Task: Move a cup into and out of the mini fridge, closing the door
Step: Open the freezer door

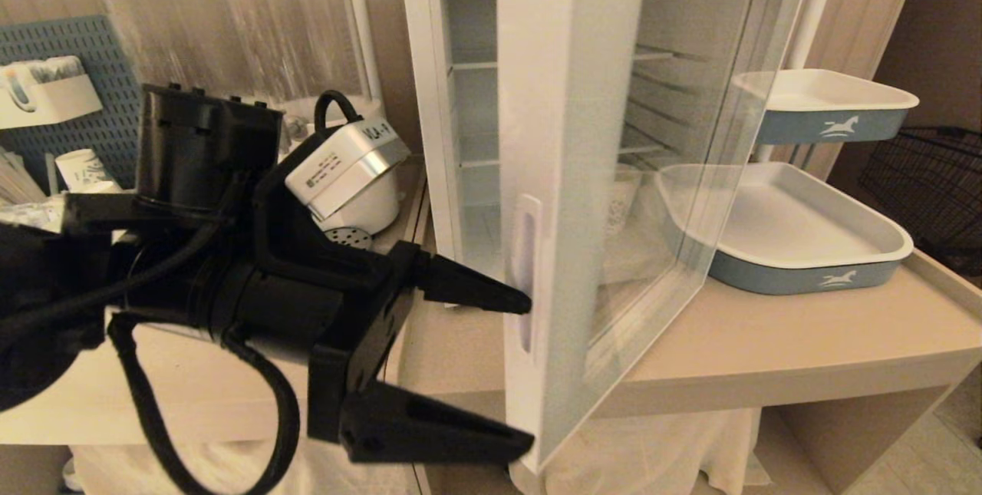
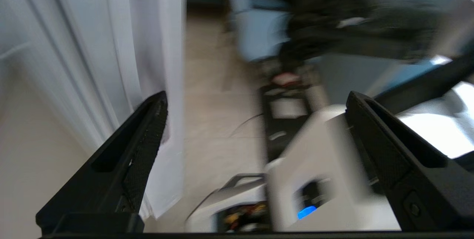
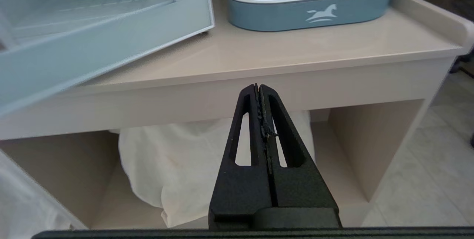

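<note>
The mini fridge (image 1: 460,96) runs off the top of the head view, and the door (image 1: 614,211) hides much of its inside. Beyond the left gripper (image 2: 255,105), the wrist view smears into blur. Behind that pincer, its arm covers the counter clutter.

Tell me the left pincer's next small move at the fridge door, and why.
Probably swing the door wider open: the door stands ajar, and the left pincer, open and empty, sits at its handle-recess edge. Right pincer stays shut in front of the counter.
</note>
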